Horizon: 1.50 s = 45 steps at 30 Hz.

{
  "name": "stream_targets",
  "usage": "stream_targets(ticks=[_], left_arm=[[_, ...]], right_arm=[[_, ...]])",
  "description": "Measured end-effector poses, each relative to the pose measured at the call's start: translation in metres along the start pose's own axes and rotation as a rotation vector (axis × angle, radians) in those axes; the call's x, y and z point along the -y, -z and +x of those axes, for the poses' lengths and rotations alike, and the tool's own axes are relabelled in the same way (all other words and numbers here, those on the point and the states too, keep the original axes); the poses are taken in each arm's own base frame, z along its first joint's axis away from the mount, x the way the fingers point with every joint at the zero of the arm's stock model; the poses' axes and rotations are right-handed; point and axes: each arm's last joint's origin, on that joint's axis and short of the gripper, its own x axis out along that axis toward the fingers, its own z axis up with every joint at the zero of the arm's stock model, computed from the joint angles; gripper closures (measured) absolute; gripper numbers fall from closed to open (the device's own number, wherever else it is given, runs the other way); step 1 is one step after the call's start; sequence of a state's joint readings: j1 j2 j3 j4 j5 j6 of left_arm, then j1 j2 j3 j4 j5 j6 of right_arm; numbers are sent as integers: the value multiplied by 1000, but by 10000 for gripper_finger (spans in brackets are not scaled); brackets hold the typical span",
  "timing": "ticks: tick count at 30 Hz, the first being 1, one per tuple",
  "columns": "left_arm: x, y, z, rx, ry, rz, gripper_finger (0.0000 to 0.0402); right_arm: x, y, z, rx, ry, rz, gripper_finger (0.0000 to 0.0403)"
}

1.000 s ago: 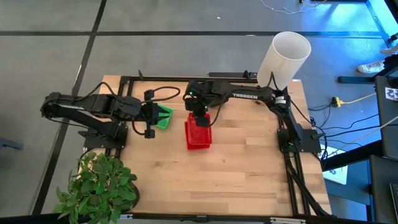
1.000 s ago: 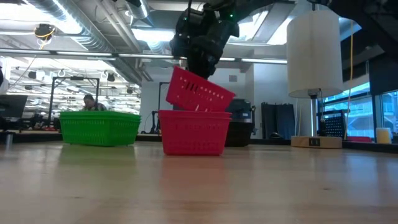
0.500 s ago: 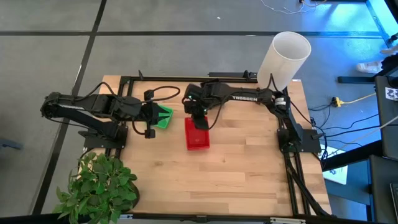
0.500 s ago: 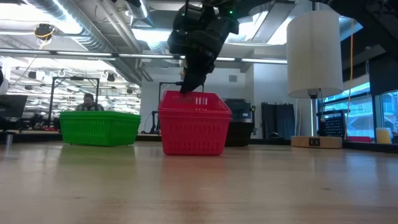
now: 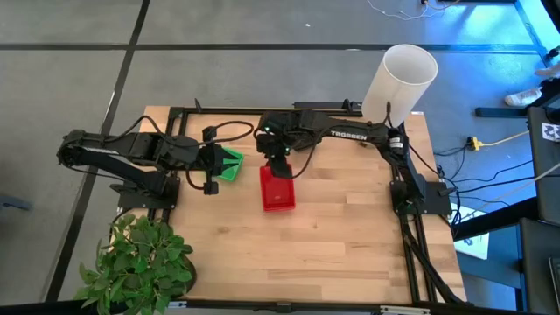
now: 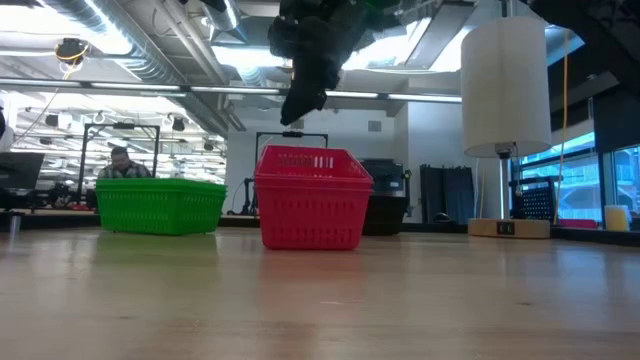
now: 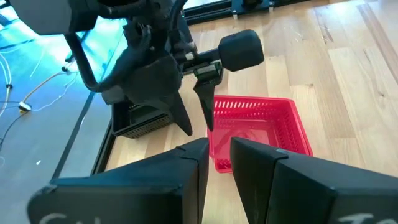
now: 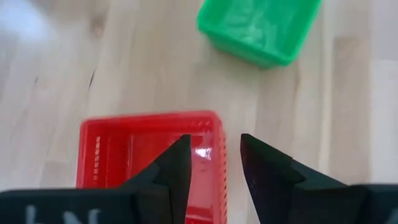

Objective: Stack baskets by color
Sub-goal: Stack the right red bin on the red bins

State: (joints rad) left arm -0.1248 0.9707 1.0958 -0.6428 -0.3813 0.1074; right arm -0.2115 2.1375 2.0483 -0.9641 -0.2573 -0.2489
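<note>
**High view first: red baskets nested mid-table, right gripper parted above them**

High view: the red baskets (image 5: pixel 277 186) are seen as one stack near the middle of the wooden table (image 5: pixel 332 245). The right gripper (image 5: pixel 278 166) is placed over the stack's far edge. A green basket (image 5: pixel 231 164) is found just beside the left gripper (image 5: pixel 213 165), whose finger state cannot be told from this angle. A white lamp shade (image 5: pixel 401 80) is set at the far right corner, and a potted plant (image 5: pixel 140 260) at the near left corner.

Low view: the red stack (image 6: pixel 312 197) is shown resting flat on the tabletop, the upper basket tilted in the lower one with its far end raised. The right gripper (image 6: pixel 297 108) is held clear above it, touching nothing. The green basket (image 6: pixel 161 205) is seen well to one side, apart from the red stack.

Left wrist view: the left arm's own fingers (image 7: pixel 186 180) are seen close together with a narrow gap and nothing visible between them. Beyond them, the right gripper (image 7: pixel 198 112) is seen parted over the red basket (image 7: pixel 256 127).

Right wrist view: the right fingers (image 8: pixel 168 171) are spread apart and empty, with the red basket's rim (image 8: pixel 149 146) below them and the green basket (image 8: pixel 258 28) farther off.
</note>
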Motion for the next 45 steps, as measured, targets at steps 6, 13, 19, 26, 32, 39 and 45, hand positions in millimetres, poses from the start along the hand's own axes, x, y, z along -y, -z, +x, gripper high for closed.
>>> stream_targets(ticks=[6,13,19,26,32,39,45], left_arm=[[0,0,0,0,0,-2,344],[0,0,0,0,0,-16,344],[0,0,0,0,-2,-20,344],[0,0,0,0,-2,-19,344],[0,0,0,0,-3,-27,344],[0,0,0,-1,-4,-27,344],[0,0,0,-1,-4,-26,344]], right_arm=[[4,10,16,-58,52,48,295],[6,26,39,-91,45,53,392],[8,34,45,-140,119,55,400],[2,8,16,-77,239,36,401],[-23,2,17,-88,243,106,402],[-35,10,32,-122,225,85,402],[-28,25,47,-171,231,100,403]])
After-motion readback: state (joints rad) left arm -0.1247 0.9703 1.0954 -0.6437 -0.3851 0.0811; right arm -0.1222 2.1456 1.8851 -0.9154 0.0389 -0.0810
